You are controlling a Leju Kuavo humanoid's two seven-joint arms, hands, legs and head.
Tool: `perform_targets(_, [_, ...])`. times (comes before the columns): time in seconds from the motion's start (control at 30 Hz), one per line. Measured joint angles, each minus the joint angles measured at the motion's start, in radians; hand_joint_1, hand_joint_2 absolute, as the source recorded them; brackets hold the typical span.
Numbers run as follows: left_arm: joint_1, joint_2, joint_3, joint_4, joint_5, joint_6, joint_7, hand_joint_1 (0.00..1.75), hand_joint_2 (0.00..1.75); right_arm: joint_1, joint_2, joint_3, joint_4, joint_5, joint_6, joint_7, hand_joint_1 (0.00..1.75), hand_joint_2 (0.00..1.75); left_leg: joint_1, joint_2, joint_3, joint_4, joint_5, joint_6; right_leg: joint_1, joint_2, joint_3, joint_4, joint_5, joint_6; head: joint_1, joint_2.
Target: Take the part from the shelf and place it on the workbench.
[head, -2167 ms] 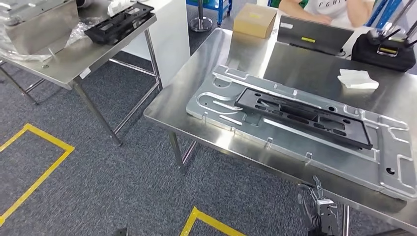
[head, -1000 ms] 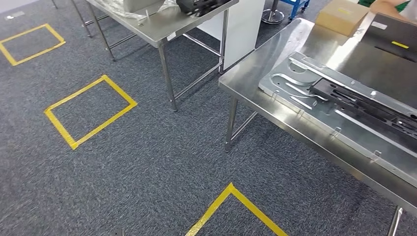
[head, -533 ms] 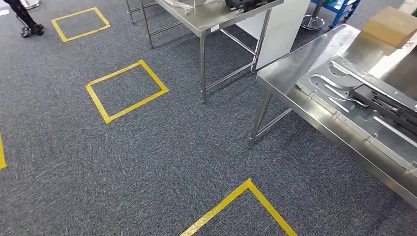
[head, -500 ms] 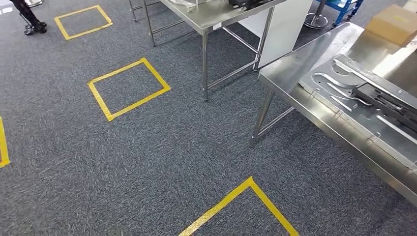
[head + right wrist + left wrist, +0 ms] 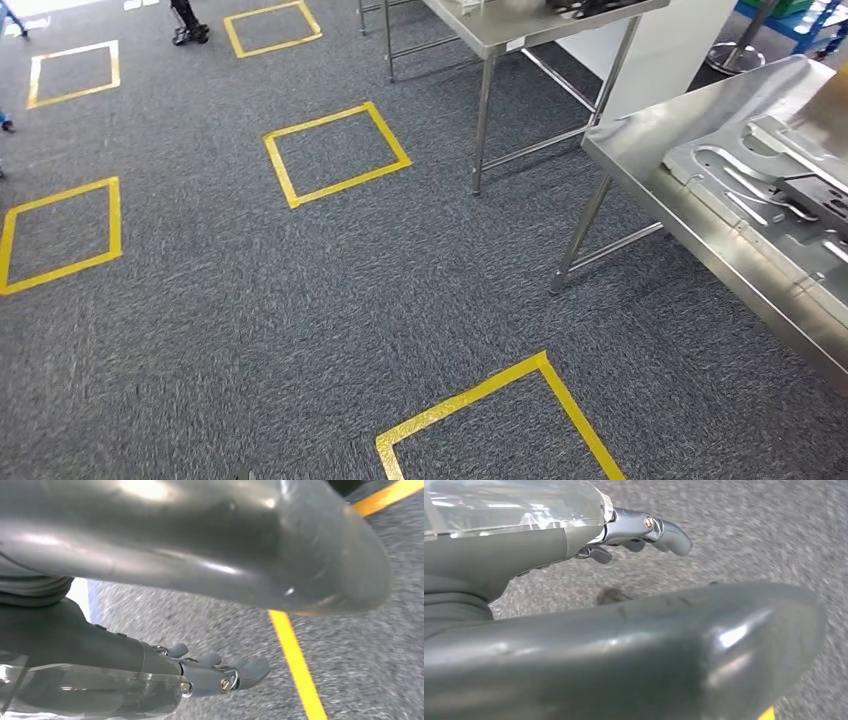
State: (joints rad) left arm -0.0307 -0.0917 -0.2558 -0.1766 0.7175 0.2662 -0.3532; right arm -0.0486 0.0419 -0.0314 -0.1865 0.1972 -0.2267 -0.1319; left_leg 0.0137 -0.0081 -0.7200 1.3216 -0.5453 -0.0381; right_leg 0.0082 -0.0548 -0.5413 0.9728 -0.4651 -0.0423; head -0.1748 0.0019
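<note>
Both robot hands, left robot hand [image 5: 574, 625] and right robot hand [image 5: 165, 570], empty, fingers extended over carpet [image 5: 300, 300].

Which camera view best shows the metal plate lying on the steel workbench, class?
The head view: the metal plate lies on the workbench at the right edge, cut off by the frame. The wrist views look past the left hand and right hand at carpet.

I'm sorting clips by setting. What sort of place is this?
Probably a workshop or robot test floor: steel workbenches, a machined metal plate on one, and yellow taped squares marking spots on grey carpet.
</note>
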Motion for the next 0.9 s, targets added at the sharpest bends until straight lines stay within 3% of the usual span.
perform_targets(0.03, [0.000, 0.001, -0.001, 0.000, -0.001, -0.002, 0.000, 0.00, 0.00, -0.001, 0.000, 0.000, 0.000, 0.005, 0.003, 0.003, 0.00, 0.00, 0.000, 0.004, 0.030, -0.006, 0.029, 0.001, 0.003, -0.014, -0.020, 0.003, 0.012, 0.000, 0.000, 0.000])
perform_targets(0.07, [0.000, 0.002, -0.002, 0.000, -0.001, -0.003, 0.000, 0.00, 0.00, -0.002, 0.000, 0.001, 0.000, 0.011, 0.005, 0.006, 0.00, 0.00, -0.001, 0.013, 0.079, -0.048, 0.051, 0.005, 0.006, -0.026, -0.038, 0.006, 0.023, 0.001, 0.000, 0.000])
perform_targets(0.1, [-0.001, 0.003, -0.003, 0.000, -0.001, -0.002, 0.000, 0.00, 0.00, -0.002, 0.001, 0.003, 0.000, 0.017, 0.006, 0.010, 0.00, 0.00, -0.005, 0.031, 0.152, -0.125, 0.050, 0.012, 0.009, -0.036, -0.053, 0.010, 0.032, 0.003, 0.000, 0.000])
perform_targets(0.17, [-0.006, 0.006, -0.004, 0.000, 0.000, 0.004, -0.002, 0.00, 0.00, -0.002, 0.004, 0.008, 0.000, 0.027, 0.008, 0.018, 0.00, 0.00, -0.015, 0.068, 0.297, -0.308, 0.007, 0.028, 0.012, -0.057, -0.070, 0.022, 0.046, 0.011, 0.000, 0.000])
perform_targets(0.2, [-0.007, 0.008, -0.004, 0.000, 0.000, 0.009, -0.002, 0.00, 0.00, -0.002, 0.006, 0.011, 0.000, 0.031, 0.009, 0.021, 0.00, 0.00, -0.020, 0.077, 0.338, -0.368, -0.013, 0.036, 0.011, -0.070, -0.074, 0.026, 0.053, 0.015, 0.000, 0.000])
perform_targets(0.23, [-0.007, 0.009, -0.004, 0.000, 0.000, 0.013, -0.003, 0.00, 0.00, -0.002, 0.007, 0.014, 0.001, 0.034, 0.010, 0.023, 0.00, 0.00, -0.023, 0.072, 0.349, -0.398, -0.017, 0.044, 0.010, -0.083, -0.077, 0.030, 0.060, 0.020, 0.000, 0.000])
perform_targets(0.27, [-0.005, 0.009, -0.004, 0.001, 0.000, 0.016, -0.003, 0.00, 0.00, -0.004, 0.007, 0.017, 0.001, 0.036, 0.011, 0.025, 0.00, 0.00, -0.021, 0.065, 0.344, -0.401, -0.012, 0.051, 0.006, -0.084, -0.081, 0.033, 0.066, 0.026, 0.000, 0.000])
perform_targets(0.3, [-0.003, 0.010, -0.004, 0.001, 0.000, 0.019, -0.002, 0.00, 0.00, -0.004, 0.008, 0.020, 0.001, 0.038, 0.012, 0.027, 0.00, 0.00, -0.020, 0.057, 0.336, -0.402, -0.001, 0.057, 0.003, -0.067, -0.086, 0.043, 0.058, 0.034, 0.000, 0.000])
perform_targets(0.33, [0.000, 0.010, -0.004, 0.002, 0.001, 0.022, -0.002, 0.00, 0.00, -0.004, 0.008, 0.022, 0.001, 0.041, 0.013, 0.030, 0.00, 0.00, -0.018, 0.050, 0.329, -0.404, 0.010, 0.062, -0.001, -0.037, -0.096, 0.070, 0.035, 0.042, 0.000, 0.000])
perform_targets(0.4, [0.002, 0.011, -0.004, 0.003, 0.002, 0.028, -0.001, 0.00, 0.00, -0.001, 0.008, 0.026, 0.001, 0.048, 0.017, 0.037, 0.00, 0.00, -0.017, 0.035, 0.305, -0.401, 0.030, 0.069, -0.008, 0.030, -0.134, 0.180, -0.049, 0.054, 0.000, 0.000])
perform_targets(0.47, [0.004, 0.011, -0.004, 0.003, 0.003, 0.035, 0.000, 0.00, 0.00, 0.003, 0.009, 0.031, 0.003, 0.056, 0.020, 0.045, 0.00, 0.00, -0.018, 0.012, 0.274, -0.391, 0.047, 0.070, -0.014, 0.049, -0.162, 0.289, -0.112, 0.061, 0.000, 0.000])
perform_targets(0.5, [0.004, 0.011, -0.004, 0.003, 0.003, 0.040, 0.001, 0.00, 0.00, 0.004, 0.009, 0.033, 0.004, 0.059, 0.023, 0.050, 0.00, 0.00, -0.017, -0.002, 0.259, -0.383, 0.053, 0.068, -0.016, 0.051, -0.152, 0.298, -0.115, 0.062, 0.000, 0.000])
perform_targets(0.53, [0.005, 0.010, -0.004, 0.003, 0.003, 0.046, 0.001, 0.00, 0.00, 0.005, 0.009, 0.036, 0.004, 0.062, 0.025, 0.055, 0.00, 0.00, -0.015, -0.015, 0.244, -0.373, 0.058, 0.065, -0.018, 0.053, -0.122, 0.268, -0.102, 0.064, 0.000, 0.000])
perform_targets(0.57, [0.006, 0.010, -0.004, 0.003, 0.003, 0.051, 0.002, 0.00, 0.00, 0.004, 0.008, 0.039, 0.004, 0.065, 0.028, 0.060, 0.00, 0.00, -0.013, -0.027, 0.232, -0.362, 0.061, 0.062, -0.021, 0.062, -0.075, 0.205, -0.077, 0.064, 0.000, 0.000])
perform_targets(0.63, [0.007, 0.008, -0.004, 0.003, 0.002, 0.058, 0.005, 0.00, 0.00, 0.004, 0.008, 0.044, 0.005, 0.067, 0.035, 0.068, 0.00, 0.00, -0.012, -0.047, 0.208, -0.339, 0.064, 0.053, -0.027, 0.105, 0.005, 0.078, -0.050, 0.061, 0.000, 0.000])
perform_targets(0.67, [0.006, 0.008, -0.005, 0.003, 0.000, 0.059, 0.006, 0.00, 0.00, 0.005, 0.008, 0.046, 0.005, 0.068, 0.037, 0.072, 0.00, 0.00, -0.012, -0.055, 0.199, -0.330, 0.065, 0.048, -0.028, 0.121, 0.023, 0.045, -0.047, 0.056, 0.000, 0.000])
perform_targets(0.7, [0.006, 0.008, -0.005, 0.003, -0.001, 0.060, 0.007, 0.00, 0.00, 0.005, 0.008, 0.047, 0.005, 0.068, 0.039, 0.074, 0.00, 0.00, -0.013, -0.062, 0.190, -0.326, 0.067, 0.041, -0.026, 0.127, 0.025, 0.037, -0.050, 0.049, 0.000, 0.000])
perform_targets(0.77, [0.007, 0.008, -0.006, 0.004, -0.002, 0.060, 0.009, 0.00, 0.00, 0.004, 0.009, 0.047, 0.005, 0.067, 0.041, 0.077, 0.00, 0.00, -0.012, -0.076, 0.181, -0.323, 0.072, 0.029, -0.023, 0.105, 0.022, 0.037, -0.042, 0.034, 0.000, 0.000])
perform_targets(0.8, [0.007, 0.008, -0.006, 0.004, -0.003, 0.059, 0.010, 0.00, 0.00, 0.003, 0.009, 0.048, 0.005, 0.067, 0.043, 0.078, 0.00, 0.00, -0.011, -0.072, 0.174, -0.313, 0.067, 0.025, -0.023, 0.093, 0.021, 0.035, -0.039, 0.026, 0.000, 0.000])
perform_targets(0.83, [0.007, 0.008, -0.006, 0.004, -0.006, 0.059, 0.012, 0.00, 0.00, 0.003, 0.009, 0.048, 0.005, 0.067, 0.044, 0.079, 0.00, 0.00, -0.010, -0.060, 0.162, -0.289, 0.051, 0.021, -0.023, 0.081, 0.019, 0.033, -0.035, 0.019, 0.000, 0.000])
perform_targets(0.9, [0.006, 0.008, -0.010, 0.004, -0.014, 0.055, 0.015, 0.00, 0.00, 0.006, 0.009, 0.048, 0.006, 0.066, 0.046, 0.085, 0.00, 0.00, -0.009, -0.023, 0.111, -0.182, -0.013, 0.015, -0.021, 0.055, 0.013, 0.031, -0.031, 0.009, 0.000, 0.000])
